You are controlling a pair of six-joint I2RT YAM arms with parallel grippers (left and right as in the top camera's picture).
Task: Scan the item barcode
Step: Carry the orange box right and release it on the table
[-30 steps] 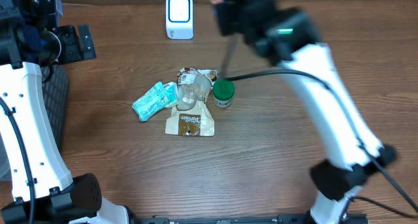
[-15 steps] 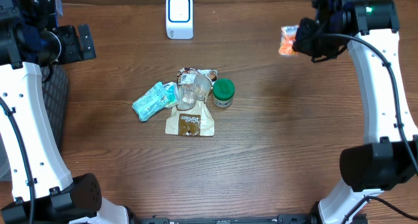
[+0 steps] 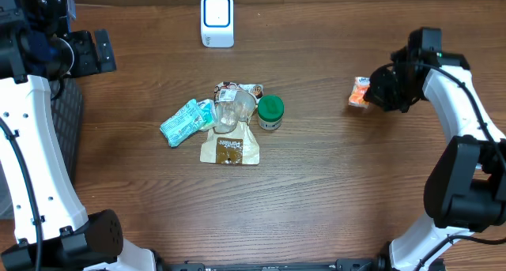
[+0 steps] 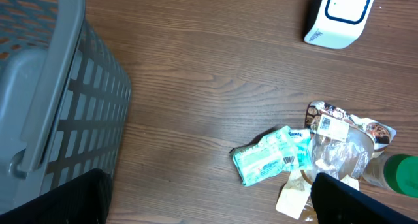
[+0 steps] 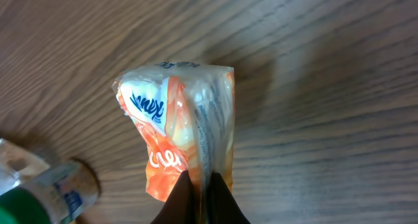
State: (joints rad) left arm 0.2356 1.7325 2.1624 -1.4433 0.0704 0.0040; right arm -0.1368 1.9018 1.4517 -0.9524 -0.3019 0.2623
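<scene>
When viewed from above: small orange-and-white plastic packet (image 3: 360,91) at the right side of the brown wooden table (image 3: 316,192), well apart from the heap in the middle. Pinched at one edge by the right gripper (image 3: 370,93), both dark fingers (image 5: 186,201) pressed tight together on the crinkled film. Blue lettering across the packet's upper white part, orange below, a seam running down its length. Lifted off the wood, not resting on it. No barcode legible on the face shown to the right wrist camera. White box-shaped scanner with a blue-outlined face (image 3: 217,20) at the far edge of the table, left of centre, far from the packet. In the heap: teal crinkled wrapper (image 3: 183,121) on the left, clear crumpled plastic cup (image 3: 231,111) just beside it, flat brown pouch (image 3: 229,148) underneath and nearer the front, printed foil sachet (image 3: 237,90) behind, small green-lidded jar (image 3: 270,113) touching the right side of the heap. Left gripper (image 3: 88,53) high at the far left corner, fingers (image 4: 52,198) spread wide apart, nothing between them. Grey slatted plastic basket (image 4: 46,87) below it, at the left edge of the table.
</scene>
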